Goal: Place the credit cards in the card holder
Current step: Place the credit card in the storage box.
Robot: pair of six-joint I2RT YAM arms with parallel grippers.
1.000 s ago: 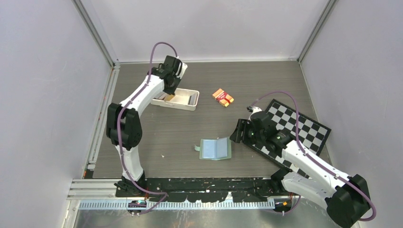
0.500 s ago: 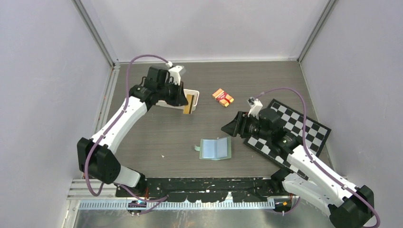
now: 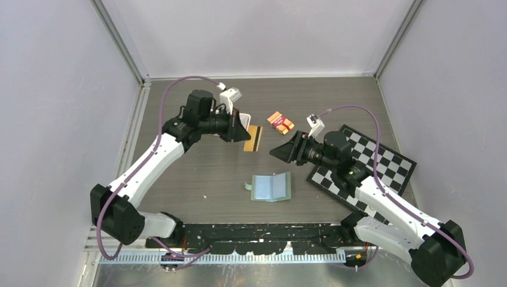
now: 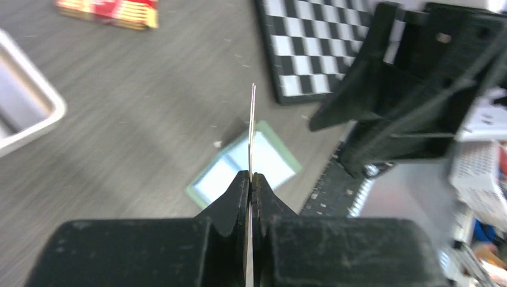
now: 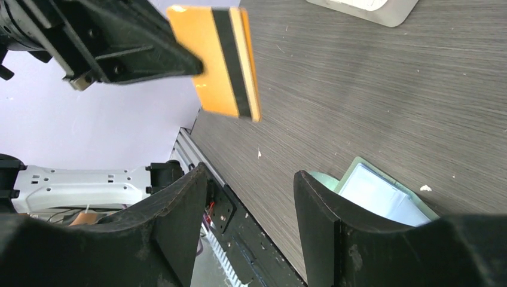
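1. Jaws of your left gripper (image 4: 251, 179) are clamped on a gold-tan, black-striped credit card (image 5: 224, 60), held above the surface (image 3: 209, 173).
2. Your right gripper (image 5: 251, 179) has jaws wide apart, empty, facing that card.
3. The card holder (image 3: 272, 187) lies open on the surface below them.

Gold-tan credit card (image 3: 254, 139) with a dark stripe, up in the air and tilted, pinched at one end by the left fingers (image 4: 230, 200). Below it, the sage-green card holder (image 3: 271, 187) lies open on the surface (image 3: 203, 173), blue-grey pockets facing up.
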